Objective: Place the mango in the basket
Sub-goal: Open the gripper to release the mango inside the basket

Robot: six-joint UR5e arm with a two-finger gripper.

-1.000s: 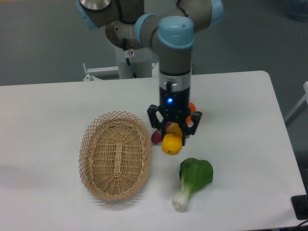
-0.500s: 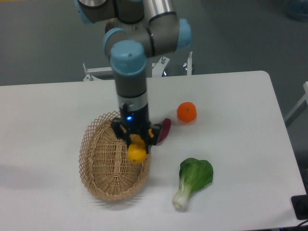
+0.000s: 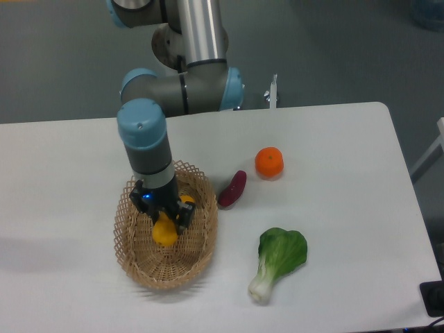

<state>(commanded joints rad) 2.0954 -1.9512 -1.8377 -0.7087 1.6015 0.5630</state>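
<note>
Hand [image 3: 164,220] gripping mango [image 3: 165,232], over basket [image 3: 132,267]

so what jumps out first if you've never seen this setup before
The big grey and blue arm reaching down into the wicker basket at left, its claw shut on a yellow mango over the basket's middle. To the right on the white table lie an orange, a purple vegetable and a green bok choy.
</note>
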